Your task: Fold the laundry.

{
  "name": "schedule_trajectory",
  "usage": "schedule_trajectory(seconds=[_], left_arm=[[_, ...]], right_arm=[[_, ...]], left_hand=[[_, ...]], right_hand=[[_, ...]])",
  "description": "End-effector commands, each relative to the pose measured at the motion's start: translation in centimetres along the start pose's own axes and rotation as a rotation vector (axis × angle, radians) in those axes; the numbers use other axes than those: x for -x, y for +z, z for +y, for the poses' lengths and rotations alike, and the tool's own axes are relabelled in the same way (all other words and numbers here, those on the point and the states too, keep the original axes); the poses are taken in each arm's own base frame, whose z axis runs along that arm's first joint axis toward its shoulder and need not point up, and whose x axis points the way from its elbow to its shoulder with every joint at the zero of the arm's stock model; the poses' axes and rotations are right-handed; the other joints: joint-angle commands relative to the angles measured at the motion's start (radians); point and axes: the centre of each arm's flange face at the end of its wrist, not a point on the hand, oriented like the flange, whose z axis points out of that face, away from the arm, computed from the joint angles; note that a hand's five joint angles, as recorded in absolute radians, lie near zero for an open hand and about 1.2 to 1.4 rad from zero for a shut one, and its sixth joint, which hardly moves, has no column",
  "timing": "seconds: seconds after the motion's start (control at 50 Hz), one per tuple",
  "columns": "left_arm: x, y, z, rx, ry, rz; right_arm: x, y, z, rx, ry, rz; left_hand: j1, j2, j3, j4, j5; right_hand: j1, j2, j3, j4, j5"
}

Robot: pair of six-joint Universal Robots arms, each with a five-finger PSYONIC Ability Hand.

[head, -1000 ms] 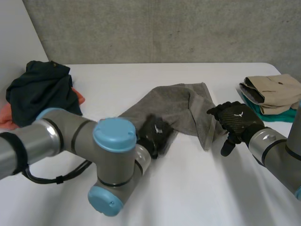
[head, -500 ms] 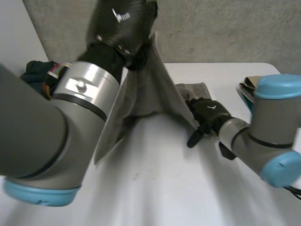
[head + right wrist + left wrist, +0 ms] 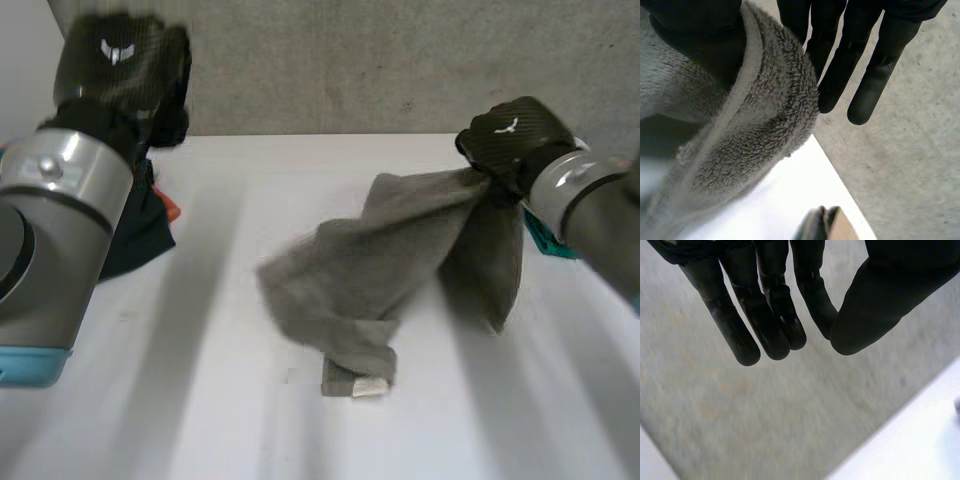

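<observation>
My right hand (image 3: 512,138) is raised at the right and pinches an edge of the grey towel (image 3: 370,260). From that grip the towel hangs down to the white table (image 3: 180,400), with its lower end bunched there and a hem turned under. In the right wrist view the thumb presses the towel's hemmed edge (image 3: 755,120) against the straight fingers (image 3: 850,55). My left hand (image 3: 120,65) is up high at the far left, away from the towel. Its fingers (image 3: 765,305) and thumb are drawn together with nothing between them.
A dark garment (image 3: 135,230) over an orange cloth (image 3: 172,210) lies at the left behind my left arm. Part of a folded stack (image 3: 545,240) shows behind my right arm. A concrete wall stands behind the table.
The towel has slipped out of my raised left hand and now hangs from the right. My right hand closed on the towel's edge and lifted it off the table.
</observation>
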Motion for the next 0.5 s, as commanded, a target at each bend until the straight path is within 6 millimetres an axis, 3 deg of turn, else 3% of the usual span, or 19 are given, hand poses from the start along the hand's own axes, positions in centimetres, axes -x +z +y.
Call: schedule_trajectory(seconds=[0.02,0.06,0.12,0.16,0.22,0.34,0.44,0.5], left_arm=[[-1.5,-1.6,6.6,0.185,0.016,0.118],[-2.3,-1.7,8.4,0.232,0.01,0.161],[-4.2,-2.4,10.3,0.296,-0.012,0.236],[-5.9,-3.0,10.6,0.308,-0.049,0.284],[-8.2,-3.6,9.6,0.285,-0.132,0.337],[-9.7,-2.6,8.6,0.259,-0.27,0.358],[-12.1,-1.7,8.8,0.256,-0.291,0.404],[-14.8,-1.6,9.9,0.277,-0.287,0.459]], right_arm=[[-0.8,-2.8,-1.3,0.075,-0.037,-0.098],[0.3,-2.3,-0.8,0.081,-0.026,-0.152],[1.5,-1.1,0.6,0.114,0.0,-0.2],[2.3,0.0,1.7,0.147,0.053,-0.216],[2.9,0.4,2.1,0.155,0.133,-0.218],[3.3,0.1,1.9,0.148,0.199,-0.225],[2.9,-2.0,-0.8,0.064,0.187,-0.215],[2.8,-3.0,-2.0,0.028,0.184,-0.212]], left_hand=[[0.246,0.201,0.206,0.196,0.226],[0.246,0.201,0.206,0.196,0.226],[-0.758,-0.803,-0.798,-0.808,-0.778],[-0.93,-0.975,-0.97,-0.98,-0.95],[-0.928,-0.973,-0.968,-0.978,-0.948],[-0.919,-0.964,-0.959,-0.969,-0.939],[-0.904,-0.949,-0.944,-0.954,-0.924],[-0.866,-0.911,-0.906,-0.916,-0.886]], right_hand=[[0.27,0.226,0.216,0.204,0.228],[0.27,0.226,0.216,0.204,0.228],[0.27,0.226,0.216,0.204,0.228],[0.27,0.226,0.216,0.204,0.228],[0.27,0.226,0.216,0.204,0.228],[0.27,0.226,0.216,0.204,0.228],[0.27,0.226,0.216,0.204,0.228],[0.27,0.226,0.216,0.204,0.228]])
